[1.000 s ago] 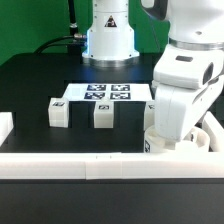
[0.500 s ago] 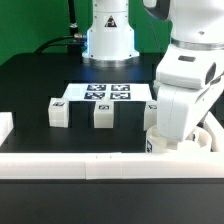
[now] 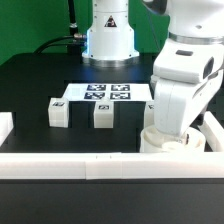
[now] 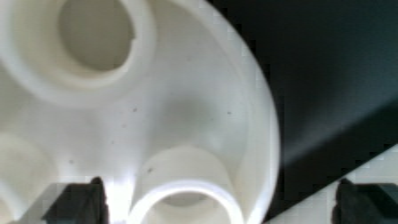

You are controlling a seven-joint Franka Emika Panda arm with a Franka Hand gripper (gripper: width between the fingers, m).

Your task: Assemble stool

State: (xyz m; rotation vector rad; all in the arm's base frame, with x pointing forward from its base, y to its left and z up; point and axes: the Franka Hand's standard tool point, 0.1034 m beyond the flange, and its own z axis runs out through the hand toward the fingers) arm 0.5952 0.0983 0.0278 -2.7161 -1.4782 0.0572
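Note:
The round white seat [image 3: 160, 143] lies at the front of the exterior view's right, against the front rail. My gripper [image 3: 168, 134] is low over it, its fingertips hidden by the hand. In the wrist view the seat [image 4: 178, 110] fills most of the picture, showing its holes. The gripper [image 4: 217, 203] straddles part of the seat. One dark finger [image 4: 71, 202] is at the seat and the other stands off its rim over a white rail, so it is open. Two white leg blocks [image 3: 58, 112] [image 3: 102, 115] stand on the table to the exterior view's left of the arm.
The marker board [image 3: 108, 93] lies flat behind the leg blocks. A long white rail [image 3: 80, 165] runs along the front and another [image 3: 213, 130] along the exterior view's right. The robot base [image 3: 108, 35] stands at the back. A white piece [image 3: 4, 127] sits at the far left edge.
The arm has hardly shifted, and the seat beneath it sits about where it was. The leg blocks have not moved.

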